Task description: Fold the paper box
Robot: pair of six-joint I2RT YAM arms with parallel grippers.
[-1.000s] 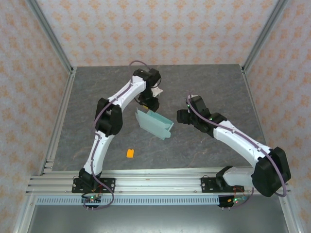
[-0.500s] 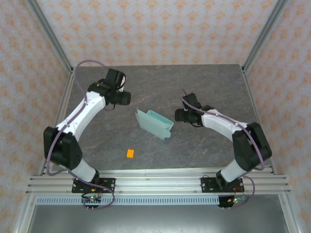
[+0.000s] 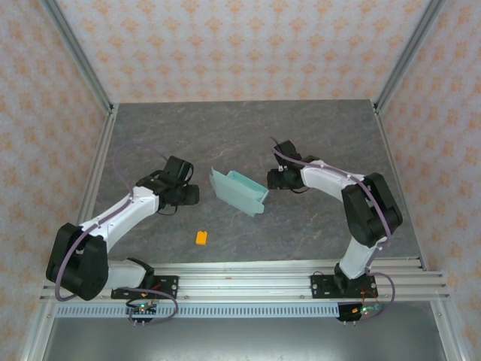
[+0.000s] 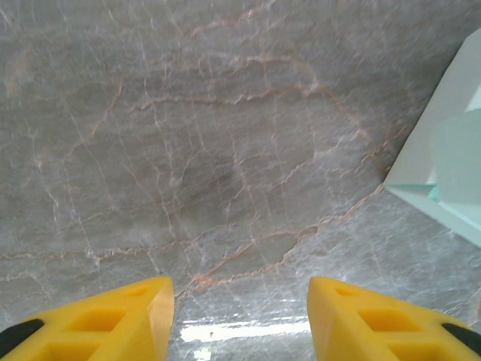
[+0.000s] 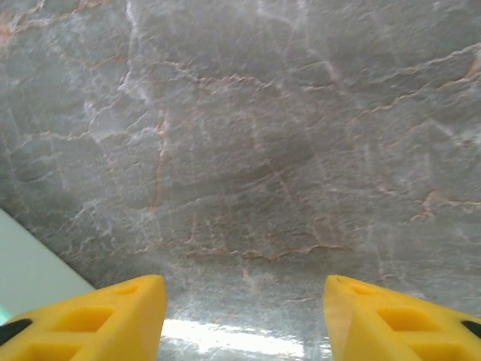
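- Top external: paper box [image 3: 240,192] sits on the grey marble table [image 3: 248,131], around its middle. Pale mint card, part-formed, lying diagonally, with one panel standing up at its left end.
- Top external: left gripper [image 3: 192,194] is just left of the paper box, raised above the table, pointing toward it and apart from it. From this view I cannot tell how wide its jaws are.
- Top external: right gripper [image 3: 272,179] is just right of the paper box, close to its far right corner. Whether it touches the card can't be told from here.
- Top external: small orange block [image 3: 201,238] lies on the table on the near-left side of the paper box, apart from it and from both grippers.
- Left wrist: left gripper [image 4: 240,316] has its yellow fingers [image 4: 113,316] spread wide, with only bare table [image 4: 188,135] between them and nothing held. The paper box [image 4: 443,143] shows at the right edge, ahead and to the right of the fingers, with a pale corner resting on the table and no contact.
- Right wrist: right gripper [image 5: 244,316] is also spread wide, yellow fingers [image 5: 105,316] at the bottom corners, table [image 5: 263,135] between them, nothing gripped. A mint edge of the paper box [image 5: 30,267] shows lower left, just beside the left-hand finger. Contact there is unclear.
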